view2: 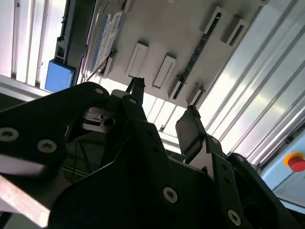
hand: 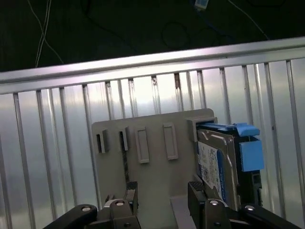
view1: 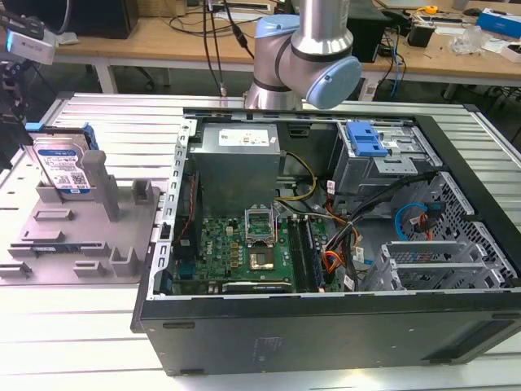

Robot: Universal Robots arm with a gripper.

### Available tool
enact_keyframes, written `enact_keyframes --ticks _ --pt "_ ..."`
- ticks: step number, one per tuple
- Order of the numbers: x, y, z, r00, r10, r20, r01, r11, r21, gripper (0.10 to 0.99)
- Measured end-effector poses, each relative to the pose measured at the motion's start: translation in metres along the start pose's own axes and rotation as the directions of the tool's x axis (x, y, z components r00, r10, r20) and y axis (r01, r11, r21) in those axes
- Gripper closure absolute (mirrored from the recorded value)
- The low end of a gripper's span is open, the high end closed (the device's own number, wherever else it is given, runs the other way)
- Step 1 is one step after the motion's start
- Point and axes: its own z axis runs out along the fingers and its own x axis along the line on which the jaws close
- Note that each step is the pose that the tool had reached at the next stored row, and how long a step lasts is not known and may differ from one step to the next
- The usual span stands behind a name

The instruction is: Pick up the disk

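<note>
The disk (view1: 62,167) stands on edge on the grey fixture plate (view1: 81,244) at the exterior view's left, a silver drive with a white-and-blue label and blue side rails. In the first wrist view the disk (hand: 217,167) is off to one side of my gripper (hand: 162,198), which is open with nothing between its fingers (hand: 196,194). The second wrist view has the open gripper (view2: 163,109) up close, with the disk (view2: 107,36) and the plate (view2: 167,24) beyond it. The fingers are apart from the disk, not around it.
An open computer case (view1: 326,244) with a blue drive-bay bracket (view1: 366,138) lies to the exterior view's right of the plate. Upright posts (view1: 104,183) rise beside the disk. The ribbed metal table (hand: 47,143) ends at a raised rail. A red button (view2: 295,162) sits nearby.
</note>
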Motion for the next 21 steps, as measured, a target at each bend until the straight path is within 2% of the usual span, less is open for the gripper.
enact_keyframes --ticks 10,12,15,21 --pt "-0.0005 -0.0003 -0.0001 1.0000 -0.005 -0.0004 0.005 1.0000 0.000 0.545" --pt "-0.0068 0.0005 -0.0001 1.0000 -0.005 -0.0003 0.005 1.0000 0.000 0.545" --pt "-0.0307 0.0044 0.0000 1.0000 -0.005 -0.0004 0.005 1.0000 0.000 0.545" --pt "-0.0564 0.0098 0.0001 1.0000 -0.008 -0.0004 0.008 1.0000 0.000 0.545"
